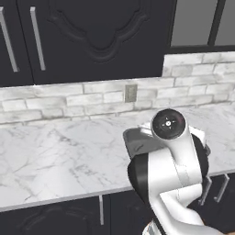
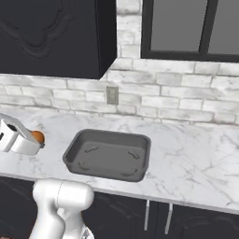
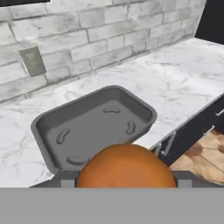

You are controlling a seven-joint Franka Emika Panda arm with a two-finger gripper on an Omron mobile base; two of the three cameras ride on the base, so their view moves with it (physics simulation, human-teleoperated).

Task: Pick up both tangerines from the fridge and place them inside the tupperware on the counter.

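Observation:
My gripper (image 3: 125,180) is shut on a bright orange tangerine (image 3: 126,168), which bulges up between the fingertips in the hand view. Just beyond it lies the tupperware (image 3: 94,124), a shallow dark grey container with nothing in it, near the front edge of the white marble counter (image 3: 175,65). From the right base view, the gripper (image 2: 36,140) with the tangerine (image 2: 38,136) hovers left of the tupperware (image 2: 109,154), a little above the counter (image 2: 196,158). In the left base view my arm hides most of the tupperware (image 1: 136,140). The fridge is out of view.
A grey brick backsplash with a wall outlet (image 2: 112,94) runs behind the counter. Dark upper cabinets (image 1: 92,36) hang above it, and a window (image 2: 186,25) sits at the right. Silver handles (image 3: 168,142) mark the dark fronts below the counter edge.

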